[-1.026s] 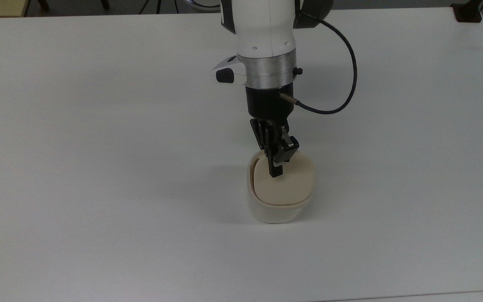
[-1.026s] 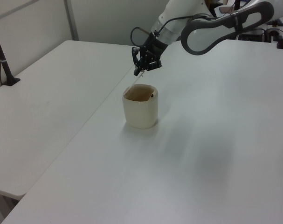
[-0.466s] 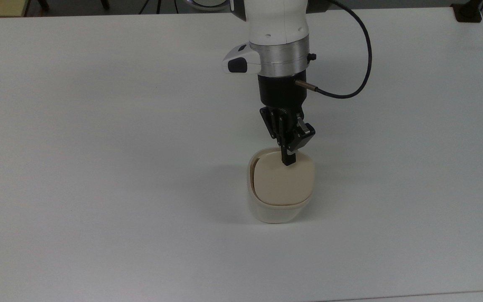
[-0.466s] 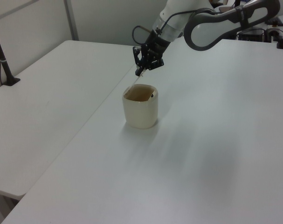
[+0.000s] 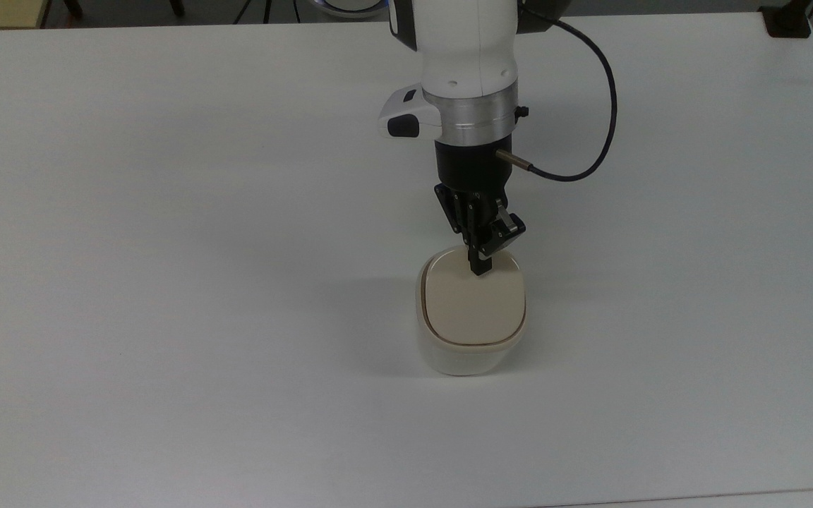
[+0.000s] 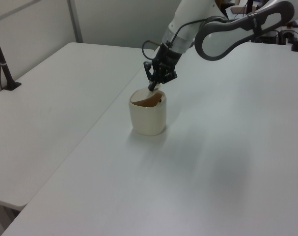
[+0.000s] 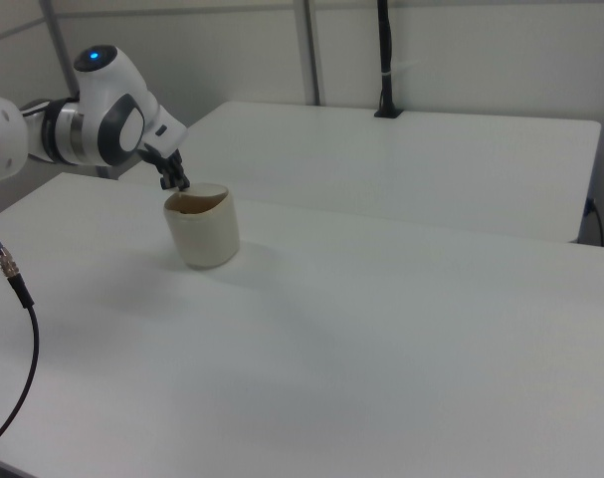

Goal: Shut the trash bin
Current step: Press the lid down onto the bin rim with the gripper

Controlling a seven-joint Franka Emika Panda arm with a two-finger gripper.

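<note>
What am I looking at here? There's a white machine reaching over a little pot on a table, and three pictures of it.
It is a robot arm ending in a small black claw. The three pictures show one moment from three cameras: one looking down from above, two from the sides. On the white table stands a small cream trash bin with a flat beige lid. The claw holds nothing; its closed tip touches the lid's far edge. In the left view the lid sits tilted in the rim.
</note>
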